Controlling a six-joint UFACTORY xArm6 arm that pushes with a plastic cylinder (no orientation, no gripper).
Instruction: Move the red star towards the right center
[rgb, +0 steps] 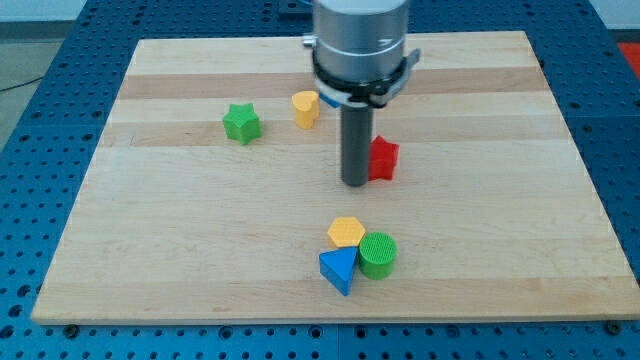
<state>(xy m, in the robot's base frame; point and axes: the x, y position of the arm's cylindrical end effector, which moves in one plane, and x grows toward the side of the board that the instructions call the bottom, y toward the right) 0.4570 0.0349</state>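
Note:
The red star (384, 158) lies on the wooden board (200, 250) a little right of the middle. My tip (355, 183) stands just to the star's left, touching or almost touching it. The dark rod hides the star's left edge. The arm's grey body fills the view's top centre.
A yellow block (305, 107) lies at upper centre, with a bit of blue showing by the arm (328, 101). A green star (241, 123) lies to the left. A yellow hexagon (346, 232), a green cylinder (378, 254) and a blue triangle (339, 269) cluster at lower centre.

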